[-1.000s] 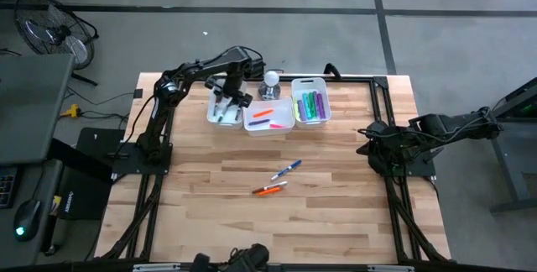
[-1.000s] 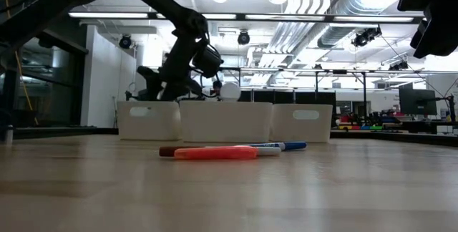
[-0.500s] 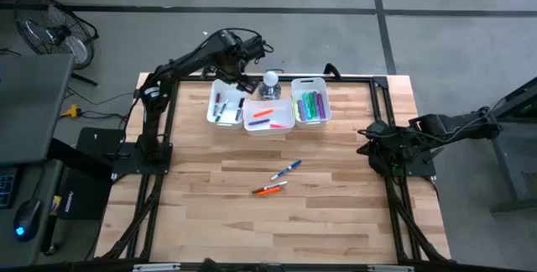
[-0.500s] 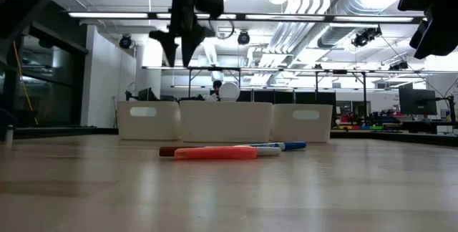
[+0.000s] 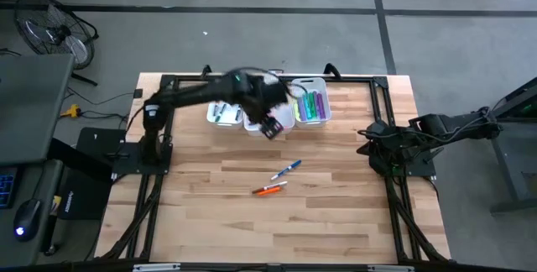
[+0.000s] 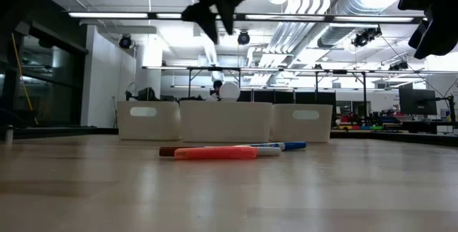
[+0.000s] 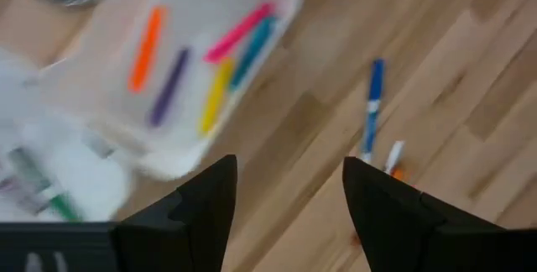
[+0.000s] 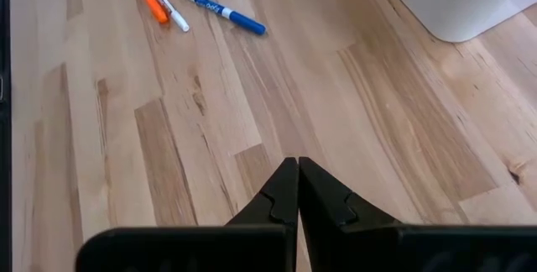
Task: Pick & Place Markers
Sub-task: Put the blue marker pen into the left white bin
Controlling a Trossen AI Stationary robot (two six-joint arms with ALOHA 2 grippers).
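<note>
Jaws spread and empty, the left gripper hangs by the white plastic bins at upper centre, apparently bound for the blue-capped marker and orange marker lying mid-counter, while the right gripper waits clenched at right.

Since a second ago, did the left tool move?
Yes. The left tool swung from over the left bin to the middle bin's near edge, toward the loose markers.

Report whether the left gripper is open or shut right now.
Open and empty. In the left wrist view the left gripper shows its two dark fingers standing apart, bare wooden table between them and no marker held.
</note>
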